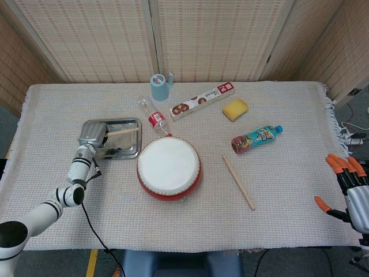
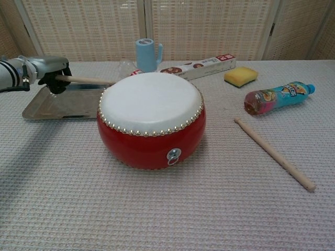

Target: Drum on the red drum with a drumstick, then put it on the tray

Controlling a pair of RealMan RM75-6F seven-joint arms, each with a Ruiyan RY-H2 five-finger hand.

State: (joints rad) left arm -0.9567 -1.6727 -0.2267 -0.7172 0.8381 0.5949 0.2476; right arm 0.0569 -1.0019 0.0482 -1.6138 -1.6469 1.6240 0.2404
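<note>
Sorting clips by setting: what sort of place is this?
Probably an indoor robot test setup: a cloth-covered table of unrelated props, woven folding screens behind it, and a cable trailing off the front edge.

No text was legible. Long box (image 1: 202, 101), blue bottle (image 1: 257, 138) and small red-labelled bottle (image 1: 155, 119) carried print, too small to read.
</note>
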